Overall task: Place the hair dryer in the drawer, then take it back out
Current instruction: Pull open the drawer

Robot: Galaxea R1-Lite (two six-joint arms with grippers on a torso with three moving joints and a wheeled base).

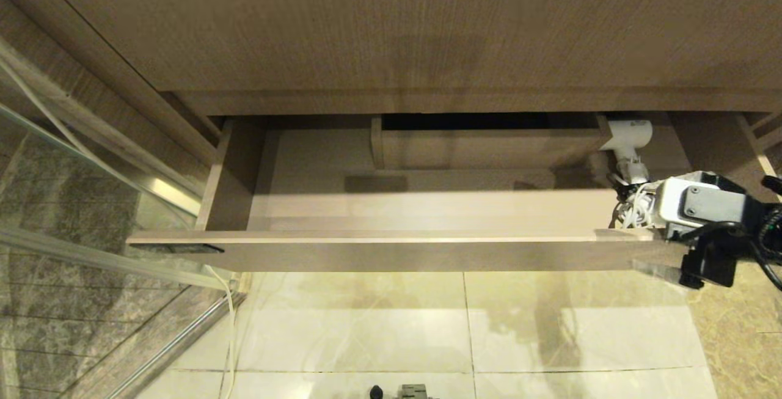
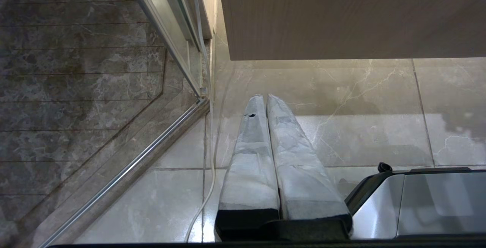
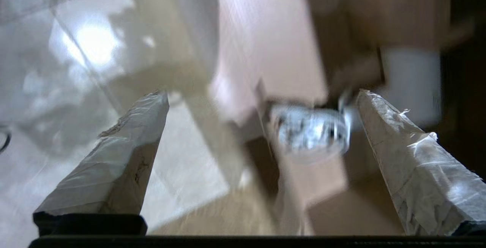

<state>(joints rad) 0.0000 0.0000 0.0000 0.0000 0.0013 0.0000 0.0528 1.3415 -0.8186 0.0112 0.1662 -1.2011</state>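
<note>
Your right gripper [image 3: 262, 100] stands spread wide and empty at the drawer's right end, above its front edge. The hair dryer [image 1: 629, 136] lies inside the drawer [image 1: 391, 252], in the back right corner, its bundled cord [image 1: 629, 206] just beside your wrist. Judged step: reaching in to take it out. Straddle the handle, not the loose cord, and settle before closing. Your left gripper [image 2: 265, 100] hangs pressed shut over the floor. The right wrist view is smeared; contact cannot be confirmed, and the arm hides part of the cord.
</note>
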